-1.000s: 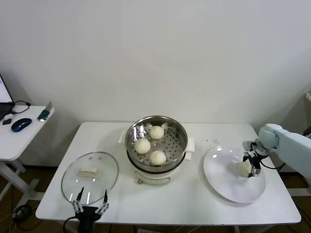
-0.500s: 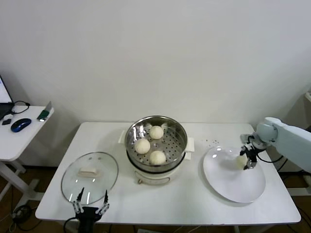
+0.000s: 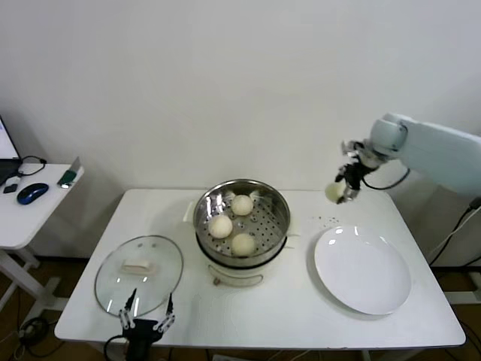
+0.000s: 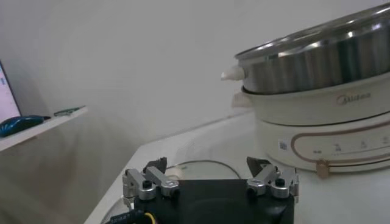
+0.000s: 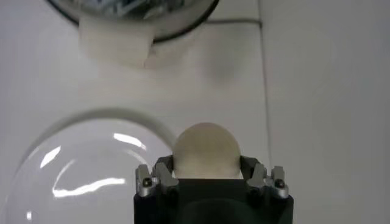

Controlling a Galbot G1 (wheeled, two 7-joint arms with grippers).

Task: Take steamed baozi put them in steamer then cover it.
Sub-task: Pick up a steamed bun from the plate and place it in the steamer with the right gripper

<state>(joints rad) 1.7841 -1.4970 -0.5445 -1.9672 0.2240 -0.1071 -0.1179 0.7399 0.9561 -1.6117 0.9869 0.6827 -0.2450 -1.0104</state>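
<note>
The steamer stands at the table's middle with three baozi on its perforated tray. My right gripper is shut on the fourth baozi, high in the air to the right of the steamer and behind the white plate. In the right wrist view the baozi sits between the jaws, with the steamer's handle beyond. The glass cover lies flat at the front left. My left gripper is open and parked at the front edge just below the cover, also seen in its wrist view.
An empty white plate lies at the right of the table. A side desk with a mouse stands to the left. The steamer's body is at the upper right of the left wrist view.
My right gripper has lifted the baozi off the white plate and carried it up and left toward the steamer. The plate is now empty. The left arm has moved only slightly.
</note>
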